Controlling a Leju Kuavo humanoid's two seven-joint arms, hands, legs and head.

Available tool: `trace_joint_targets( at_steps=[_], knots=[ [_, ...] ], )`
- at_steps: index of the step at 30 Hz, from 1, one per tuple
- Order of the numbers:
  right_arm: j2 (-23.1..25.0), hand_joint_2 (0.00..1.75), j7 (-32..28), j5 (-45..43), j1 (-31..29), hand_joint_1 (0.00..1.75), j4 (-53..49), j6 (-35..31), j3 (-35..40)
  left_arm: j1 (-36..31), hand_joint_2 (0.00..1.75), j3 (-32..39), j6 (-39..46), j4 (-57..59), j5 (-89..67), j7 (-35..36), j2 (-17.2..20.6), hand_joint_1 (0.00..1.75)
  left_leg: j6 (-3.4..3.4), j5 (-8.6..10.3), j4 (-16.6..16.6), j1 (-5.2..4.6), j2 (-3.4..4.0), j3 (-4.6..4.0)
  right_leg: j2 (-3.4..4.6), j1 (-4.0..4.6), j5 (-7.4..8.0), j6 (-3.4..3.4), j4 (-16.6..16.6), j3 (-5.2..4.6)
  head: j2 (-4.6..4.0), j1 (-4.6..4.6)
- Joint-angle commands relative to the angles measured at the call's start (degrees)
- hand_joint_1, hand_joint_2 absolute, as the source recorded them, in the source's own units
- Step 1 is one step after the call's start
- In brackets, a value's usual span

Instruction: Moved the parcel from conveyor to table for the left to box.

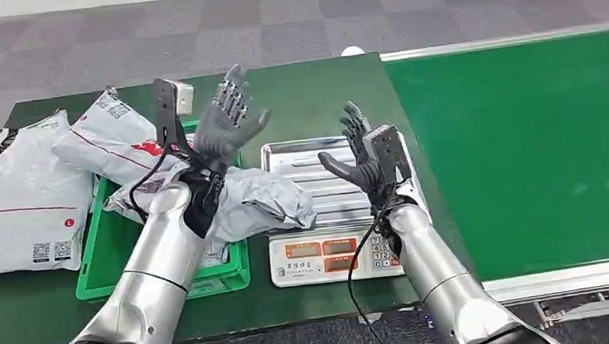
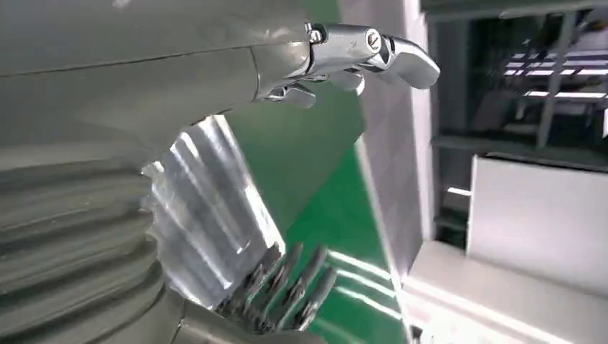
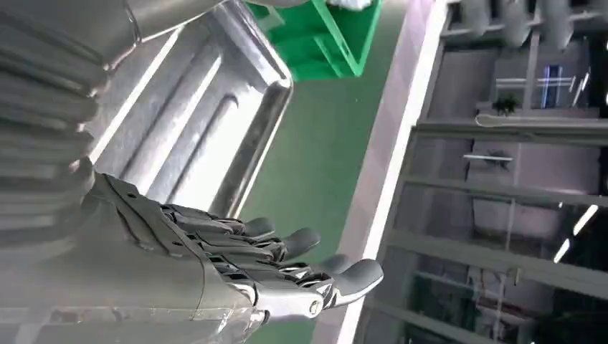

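A grey plastic-bag parcel (image 1: 258,199) lies across the right rim of the green crate (image 1: 109,254), one end drooping toward the scale. My left hand (image 1: 226,121) is raised above it with fingers spread, holding nothing; the left wrist view shows the same left hand (image 2: 287,287) apart from everything. My right hand (image 1: 360,157) hovers open over the steel weighing tray (image 1: 319,183), and the right wrist view shows this hand (image 3: 236,265) beside the tray (image 3: 193,122). The green conveyor belt (image 1: 532,152) on the right carries no parcel.
Another grey parcel (image 1: 111,139) leans on the crate's far side, and a large white parcel (image 1: 8,198) lies at the table's left. The scale's front panel (image 1: 325,257) faces me. A black cable (image 1: 360,275) hangs from my right wrist.
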Motion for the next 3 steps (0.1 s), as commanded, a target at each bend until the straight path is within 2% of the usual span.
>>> trace_joint_targets(
  at_steps=[1, 3],
  knots=[
    [-0.4, 1.75, 0.4, -0.3, -1.1, 0.0, 1.7, -0.3, 2.7, -3.3, 1.75, -3.5, 0.2, 7.9, 0.0, -0.3, 0.3, 0.0, -0.01, 0.0, 0.0, 0.02, 0.02, 0.07, 0.04, 0.02, 0.02, -0.02, 0.0, 0.07, 0.0, 0.0],
    [-0.4, 1.75, 0.4, -0.3, -1.1, 0.0, 1.7, -0.3, 2.7, -3.3, 1.75, -3.5, 0.2, 7.9, 0.0, -0.3, 0.3, 0.0, -0.01, 0.01, 0.0, 0.02, 0.01, 0.08, 0.03, 0.02, 0.02, -0.03, 0.0, 0.08, 0.0, 0.0]
  ],
)
